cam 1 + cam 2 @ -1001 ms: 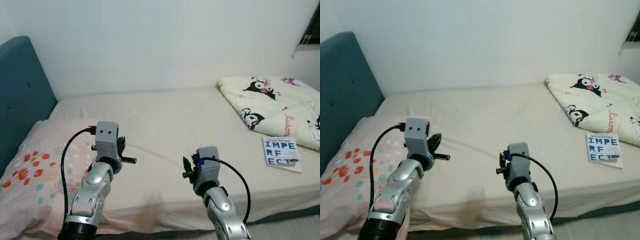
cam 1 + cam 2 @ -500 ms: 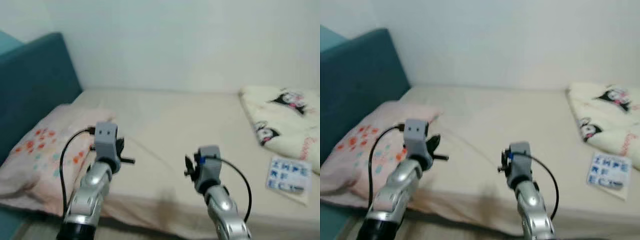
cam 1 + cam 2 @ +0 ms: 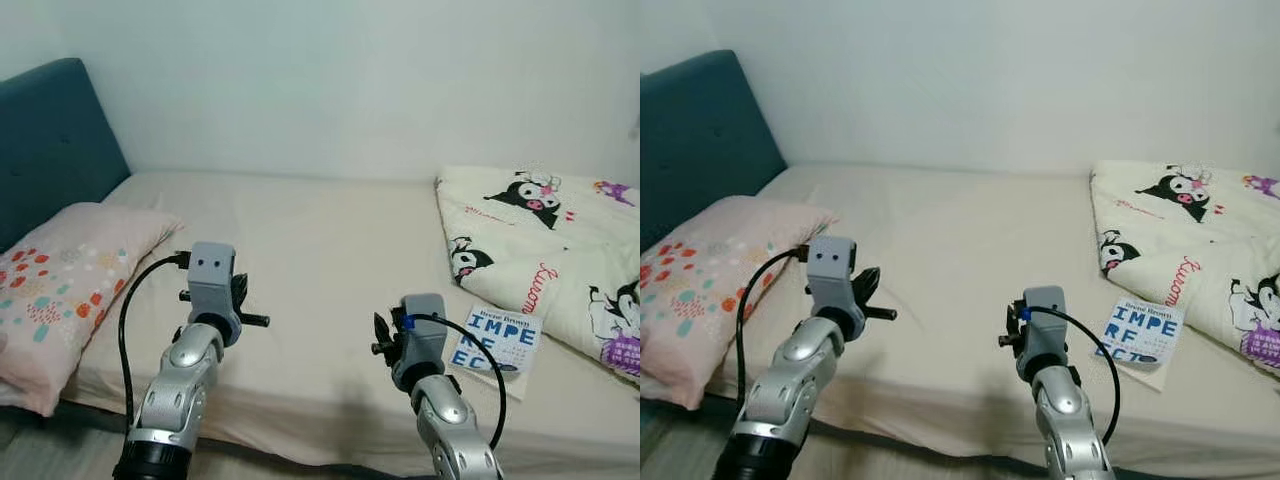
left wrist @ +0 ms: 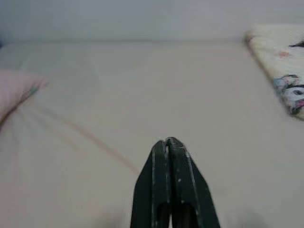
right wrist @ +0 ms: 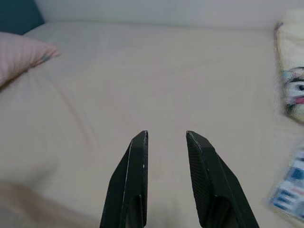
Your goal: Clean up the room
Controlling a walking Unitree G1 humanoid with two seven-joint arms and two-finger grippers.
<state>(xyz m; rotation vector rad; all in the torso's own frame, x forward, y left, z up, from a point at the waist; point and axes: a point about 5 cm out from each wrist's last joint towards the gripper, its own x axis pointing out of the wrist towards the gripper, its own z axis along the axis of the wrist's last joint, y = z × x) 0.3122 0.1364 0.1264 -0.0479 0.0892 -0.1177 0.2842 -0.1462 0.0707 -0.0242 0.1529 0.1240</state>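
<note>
A beige bed (image 3: 320, 250) lies before me. On it at the right lies a white book with blue letters (image 3: 495, 339), next to a crumpled cartoon-print blanket (image 3: 540, 250). A pink spotted pillow (image 3: 60, 290) rests at the left by the headboard. My left gripper (image 4: 167, 141) hovers over the bed's front left part, shut with nothing in it. Held over the front middle of the bed, left of the book, my right gripper (image 5: 166, 135) is open and empty.
A teal padded headboard (image 3: 50, 140) rises at the far left. A white wall (image 3: 350, 80) runs behind the bed. The bed's front edge (image 3: 300, 440) is just below my arms, with dark floor under it at the left.
The camera has swung right: pillow and headboard slid left, book and blanket came closer to the middle. Both arms hold the same pose.
</note>
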